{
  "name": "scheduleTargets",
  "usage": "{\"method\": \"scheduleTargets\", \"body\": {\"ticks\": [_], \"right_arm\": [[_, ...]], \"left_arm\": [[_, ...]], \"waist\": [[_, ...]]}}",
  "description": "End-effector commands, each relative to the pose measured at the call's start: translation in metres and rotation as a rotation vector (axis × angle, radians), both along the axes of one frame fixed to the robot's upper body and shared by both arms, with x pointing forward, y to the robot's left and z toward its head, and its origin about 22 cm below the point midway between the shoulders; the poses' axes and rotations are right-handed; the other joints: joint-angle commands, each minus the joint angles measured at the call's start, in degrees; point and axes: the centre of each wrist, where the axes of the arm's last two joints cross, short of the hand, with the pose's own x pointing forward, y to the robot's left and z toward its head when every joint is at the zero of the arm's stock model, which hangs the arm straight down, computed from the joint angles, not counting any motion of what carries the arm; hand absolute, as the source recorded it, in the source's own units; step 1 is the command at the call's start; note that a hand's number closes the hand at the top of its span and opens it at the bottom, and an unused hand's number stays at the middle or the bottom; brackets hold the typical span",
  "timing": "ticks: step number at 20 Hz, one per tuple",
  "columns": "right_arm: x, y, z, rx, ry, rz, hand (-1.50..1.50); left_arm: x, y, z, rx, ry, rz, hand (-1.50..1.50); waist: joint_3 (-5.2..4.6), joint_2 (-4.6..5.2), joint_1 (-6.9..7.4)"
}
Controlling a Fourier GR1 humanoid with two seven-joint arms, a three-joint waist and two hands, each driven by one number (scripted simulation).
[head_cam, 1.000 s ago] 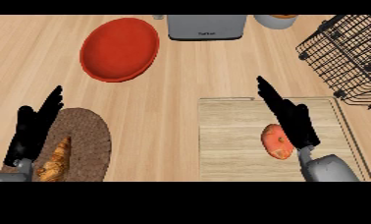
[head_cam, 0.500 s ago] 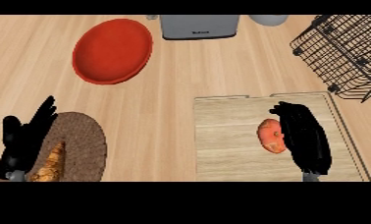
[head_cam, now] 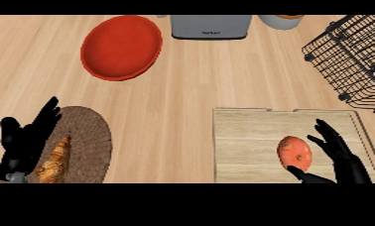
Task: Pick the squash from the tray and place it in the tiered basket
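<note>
Both hands open: right hand [head_cam: 338,156] beside squash [head_cam: 295,151].

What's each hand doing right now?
Left hand: open, holding nothing.
Right hand: open beside the squash, not gripping it.

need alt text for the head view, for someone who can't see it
The right hand, fingers open, sits just right of an orange squash lying on a wooden tray. A black wire basket stands at upper right and a red plate at upper left; the left hand rests open at lower left.
</note>
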Motion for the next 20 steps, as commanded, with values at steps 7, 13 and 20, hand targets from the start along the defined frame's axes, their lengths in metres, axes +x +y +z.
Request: {"method": "scheduleTargets", "body": {"ticks": [7, 13, 20], "right_arm": [[0.035, -0.026, 0.094, -0.222, 0.326, 0.295, -1.50], [0.061, -0.014, 0.133, -0.206, 0.381, 0.305, -1.50], [0.056, -0.003, 0.145, -0.223, 0.560, 0.377, -1.50]], "left_arm": [[-0.002, 0.016, 0.017, 0.001, -0.011, -0.008, 0.00], [0.006, 0.000, 0.000, -0.008, -0.005, -0.005, 0.00], [-0.002, 0.013, 0.009, -0.025, -0.001, -0.002, 0.00]], "waist": [[0.50, 0.25, 0.92], [0.56, 0.38, 0.35], [0.56, 0.32, 0.17]]}}
